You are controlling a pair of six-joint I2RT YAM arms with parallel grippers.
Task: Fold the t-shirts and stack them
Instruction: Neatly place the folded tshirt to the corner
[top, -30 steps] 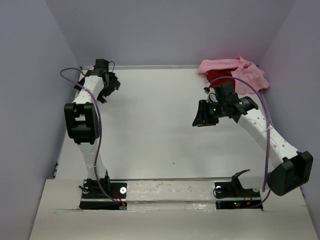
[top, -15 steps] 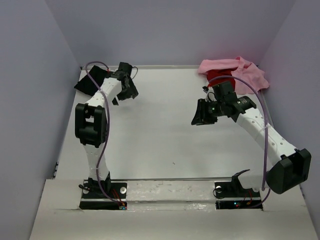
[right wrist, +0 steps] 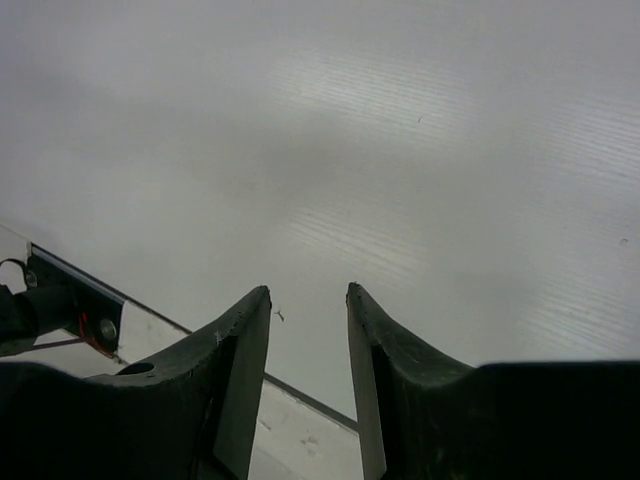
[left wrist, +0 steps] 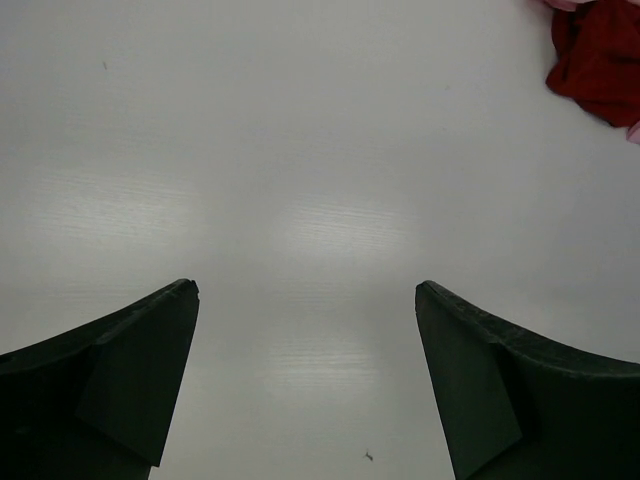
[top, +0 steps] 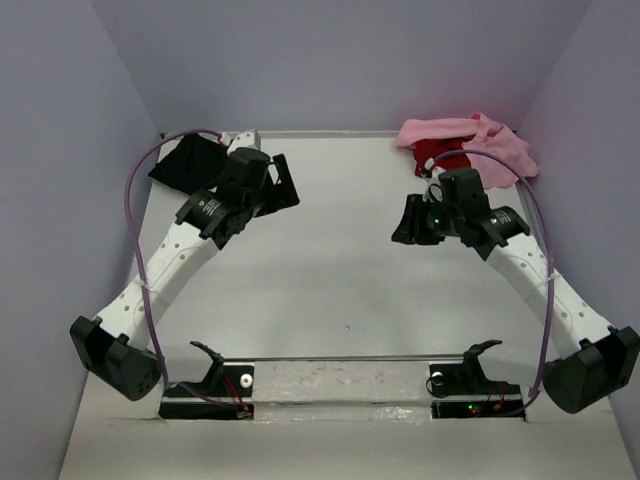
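Since nothing is stacked yet, the crumpled light pink cotton t-shirt (top: 492, 146) is what I watch first. It lies heaped against the far wall with the bunched red cloth t-shirt (top: 431, 150) poking out from under its edge. The heap's long axis runs sideways along that wall. It sits just behind the right gripper (top: 408, 222), close past its wrist. That gripper's fingers point away from the heap, toward the middle of the white table (top: 320, 280). They are parted by a narrow gap with nothing in it. The right arm is plainly the nearer one and, to my eye, would have to turn back to reach the cloth. From the left gripper (top: 283, 186) the red shirt shows ahead and off to the right, well apart. Its fingers are spread wide and empty. The plain black soft t-shirt (top: 186, 162) lies in a compact dark patch behind that left gripper, on its outer side, near the corner.
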